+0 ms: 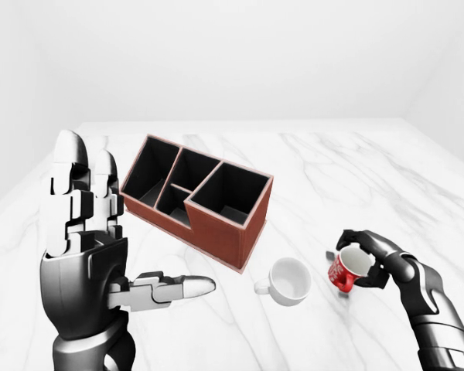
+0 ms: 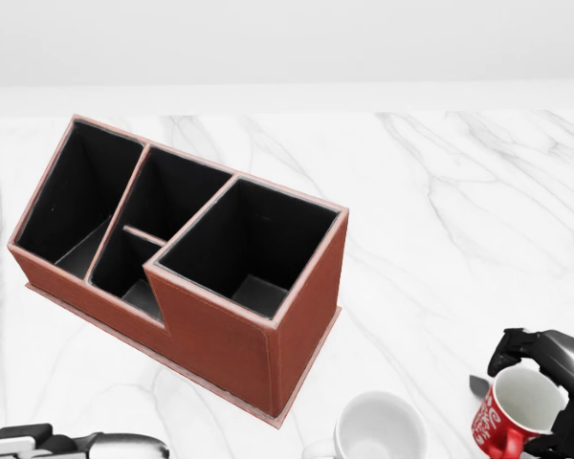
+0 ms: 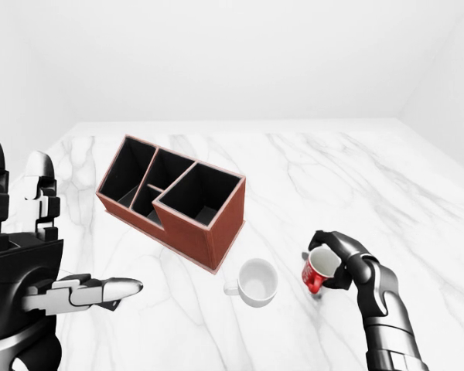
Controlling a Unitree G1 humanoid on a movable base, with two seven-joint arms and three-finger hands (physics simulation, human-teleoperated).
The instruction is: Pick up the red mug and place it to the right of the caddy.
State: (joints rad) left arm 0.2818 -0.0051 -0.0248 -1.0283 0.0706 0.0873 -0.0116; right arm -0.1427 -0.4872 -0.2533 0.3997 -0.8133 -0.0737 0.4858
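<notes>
The red mug (image 1: 345,271) with white lettering stands on the white marble table (image 1: 332,178), at the lower right of the left-eye view. My right hand (image 1: 356,261) is curled round its rim and body, fingers (image 2: 521,341) hooked over the far side. The brown caddy (image 1: 216,224), with several black compartments, stands left of the mug, set at an angle. My left hand (image 1: 139,232) is held up open at the lower left, fingers straight and thumb pointing right, holding nothing.
A white mug (image 1: 288,280) rests between the caddy and the red mug, handle to the left. Marble stretches on to the right of the caddy (image 3: 309,193). White walls rise beyond the table's top edge.
</notes>
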